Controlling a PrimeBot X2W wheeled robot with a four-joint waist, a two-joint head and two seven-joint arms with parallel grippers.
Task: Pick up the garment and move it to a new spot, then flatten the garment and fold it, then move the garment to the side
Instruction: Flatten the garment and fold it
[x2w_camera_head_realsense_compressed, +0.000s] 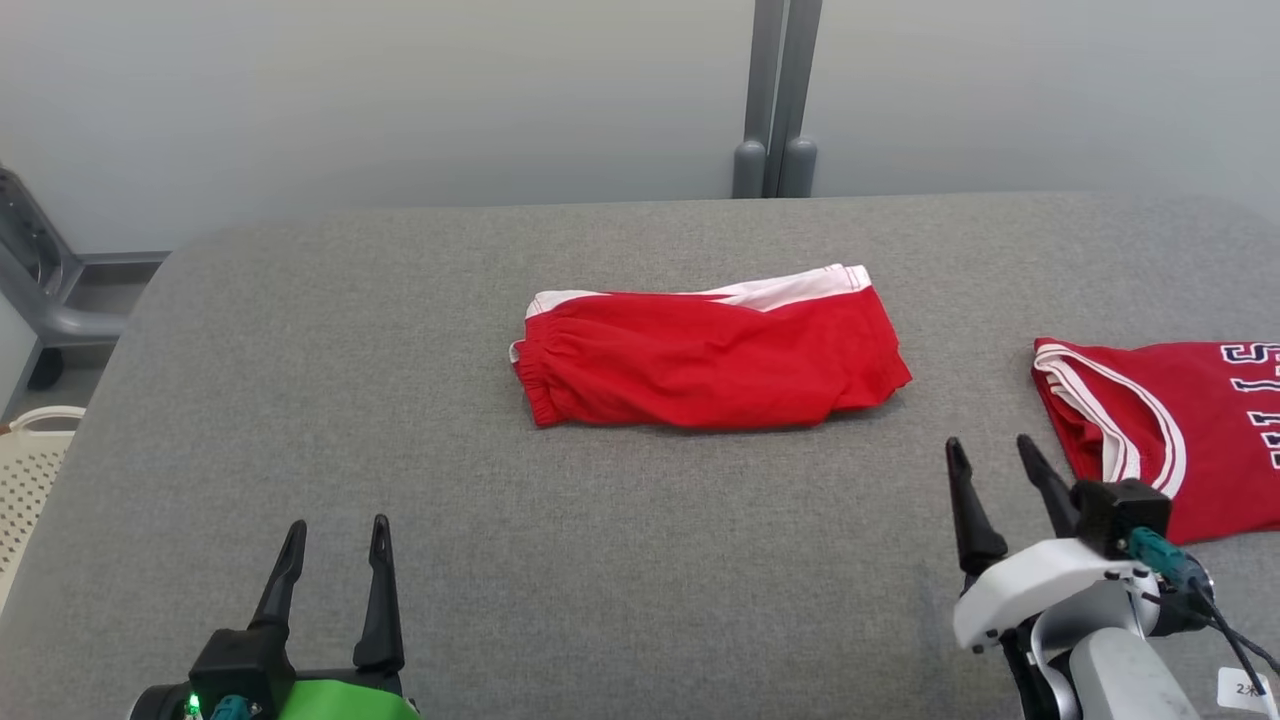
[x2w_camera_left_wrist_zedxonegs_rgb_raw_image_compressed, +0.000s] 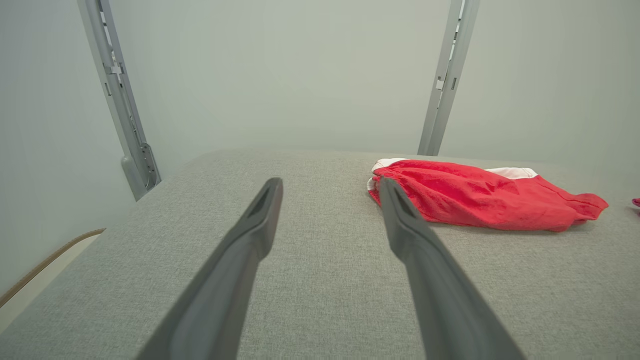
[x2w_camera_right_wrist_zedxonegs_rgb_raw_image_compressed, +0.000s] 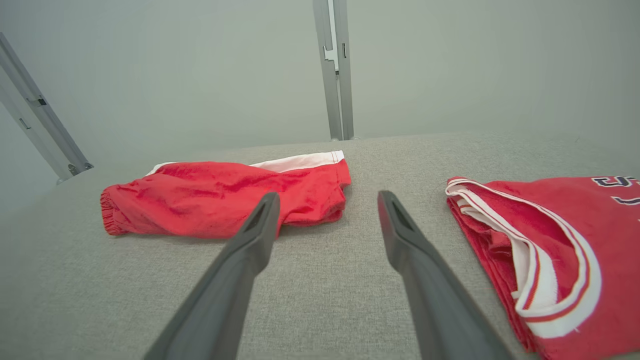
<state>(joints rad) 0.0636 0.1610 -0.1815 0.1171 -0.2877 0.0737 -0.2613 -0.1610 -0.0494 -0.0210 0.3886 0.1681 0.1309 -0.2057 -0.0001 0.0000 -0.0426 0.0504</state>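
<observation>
Shorts, red with white trim, lie doubled into a compact oblong at the middle of the grey table, with the gathered waistband toward the table's left side. A red jersey lies flat at the table's right side, well apart from them, seemingly set aside there. The left gripper hovers by the table's near edge on the left and the right gripper by the near edge on the right. Both have their fingers spread with nothing between them. Placed so, each faces one end of the shorts, probably ready for a two-ended lift. The fold looks done, so moving them aside likely remains. The loose top layer could slip open.
</observation>
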